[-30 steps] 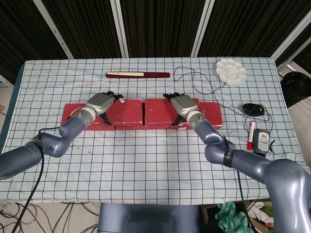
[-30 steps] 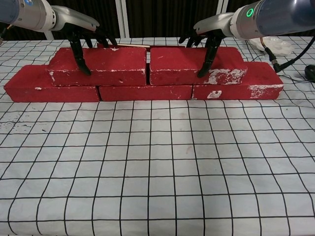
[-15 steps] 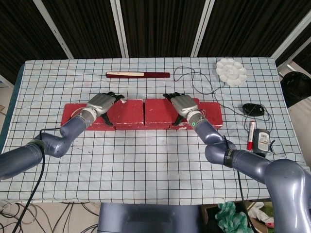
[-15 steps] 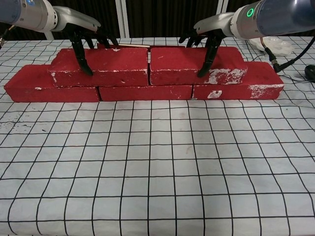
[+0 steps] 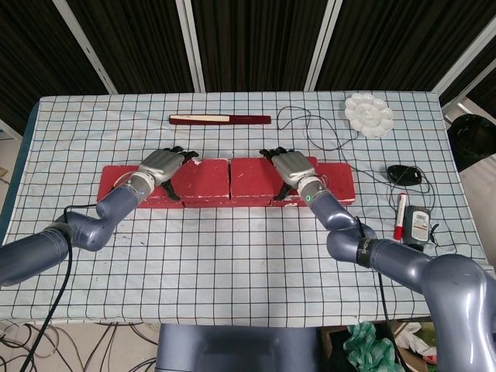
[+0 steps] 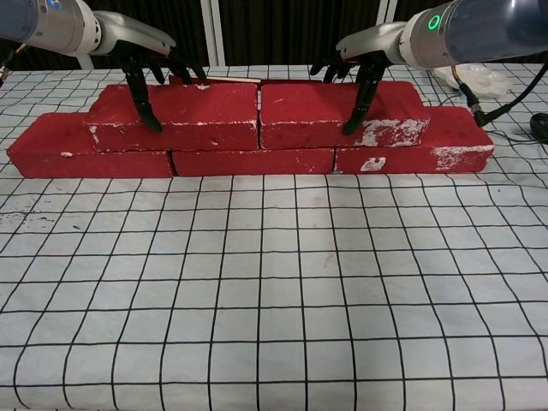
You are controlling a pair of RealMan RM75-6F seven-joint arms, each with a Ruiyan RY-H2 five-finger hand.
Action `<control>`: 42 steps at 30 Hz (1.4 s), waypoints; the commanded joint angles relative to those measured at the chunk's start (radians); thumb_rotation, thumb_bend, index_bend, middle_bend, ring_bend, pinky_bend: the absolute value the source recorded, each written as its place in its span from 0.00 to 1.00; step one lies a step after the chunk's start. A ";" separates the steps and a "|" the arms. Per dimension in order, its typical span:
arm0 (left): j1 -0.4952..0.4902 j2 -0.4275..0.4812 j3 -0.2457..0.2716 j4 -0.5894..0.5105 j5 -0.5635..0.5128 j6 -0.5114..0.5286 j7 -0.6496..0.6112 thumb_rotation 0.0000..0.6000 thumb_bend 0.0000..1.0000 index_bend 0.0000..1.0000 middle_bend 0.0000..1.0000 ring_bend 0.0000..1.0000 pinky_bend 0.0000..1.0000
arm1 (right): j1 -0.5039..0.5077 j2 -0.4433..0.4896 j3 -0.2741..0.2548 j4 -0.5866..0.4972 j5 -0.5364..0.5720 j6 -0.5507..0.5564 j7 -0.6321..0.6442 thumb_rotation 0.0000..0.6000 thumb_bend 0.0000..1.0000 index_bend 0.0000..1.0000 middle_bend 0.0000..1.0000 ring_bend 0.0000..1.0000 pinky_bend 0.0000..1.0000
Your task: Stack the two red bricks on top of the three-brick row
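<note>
Top bricks (image 6: 257, 114) abut — ends overhang seams.

No writing, label, brand or number can be read anywhere, in either view; any print on the small grey box (image 5: 419, 225) is too small to read.

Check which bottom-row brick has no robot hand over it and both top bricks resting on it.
The middle bottom brick. The upper left brick and upper right brick meet above it; the end bricks each carry one.
</note>
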 commanded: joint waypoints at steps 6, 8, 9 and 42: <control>-0.004 -0.001 0.005 0.003 -0.003 -0.007 0.000 1.00 0.00 0.08 0.13 0.00 0.11 | 0.000 -0.002 0.000 0.007 -0.001 -0.004 0.003 1.00 0.00 0.01 0.09 0.04 0.15; -0.005 -0.001 0.005 0.003 -0.006 -0.007 0.000 1.00 0.00 0.08 0.13 0.00 0.10 | 0.000 -0.001 0.000 0.006 -0.001 -0.004 0.004 1.00 0.00 0.01 0.09 0.04 0.15; -0.005 0.000 0.006 0.003 -0.007 -0.007 0.000 1.00 0.00 0.08 0.12 0.00 0.10 | 0.000 0.000 0.000 0.006 -0.001 -0.004 0.004 1.00 0.00 0.01 0.09 0.04 0.15; -0.020 0.010 0.025 -0.013 -0.046 0.008 0.010 1.00 0.00 0.07 0.11 0.00 0.08 | 0.000 0.005 0.001 -0.003 -0.005 -0.003 0.013 1.00 0.00 0.01 0.09 0.02 0.13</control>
